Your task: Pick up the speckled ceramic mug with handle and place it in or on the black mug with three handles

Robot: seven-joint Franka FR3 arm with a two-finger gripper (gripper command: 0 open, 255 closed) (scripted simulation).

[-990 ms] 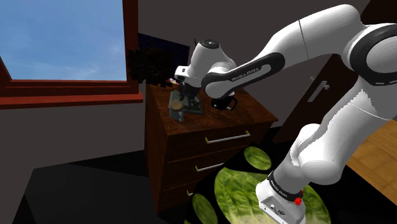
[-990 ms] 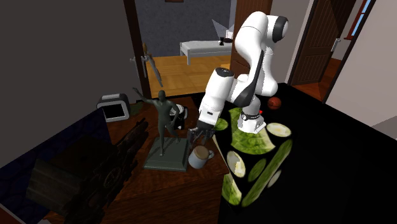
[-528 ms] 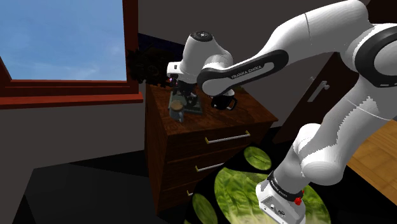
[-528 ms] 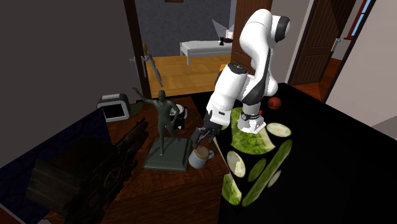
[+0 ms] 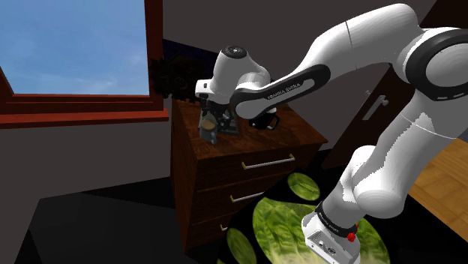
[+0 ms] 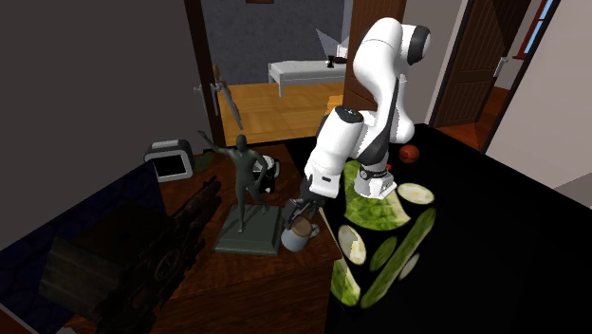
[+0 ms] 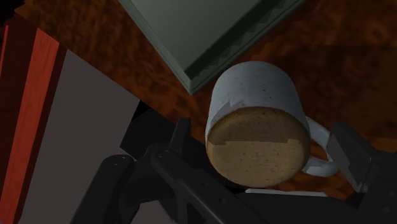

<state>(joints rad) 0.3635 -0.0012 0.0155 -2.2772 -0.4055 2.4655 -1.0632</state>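
The speckled mug [image 7: 257, 137] is pale grey outside and brownish underneath. It stands upside down on the dark wooden dresser top [image 5: 294, 133], close to the dresser's front edge, with its handle beside one finger. My gripper [image 7: 261, 147] is open just above it, one finger [image 7: 180, 135] on each side of the mug, neither clasping it. From the shoulder view the gripper [image 5: 212, 120] hangs over the mug [image 5: 210, 133]. The black mug [image 5: 263, 120] stands farther back to that view's right. In the second exterior view the gripper [image 6: 303, 214] sits over the mug [image 6: 299, 234].
A dark figurine [image 6: 245, 176] on a grey-green slab base [image 6: 246, 234] stands right beside the speckled mug, its corner [image 7: 210, 44] nearly touching it. A small boxy appliance [image 6: 172, 159] and a long dark object [image 6: 185, 232] occupy the dresser's far side. Drawers [image 5: 259, 161] face out into the room.
The gripper's fingers have spread wide apart. The hand has shifted towards the shoulder view's left and come down over the speckled mug. The mug has not moved.
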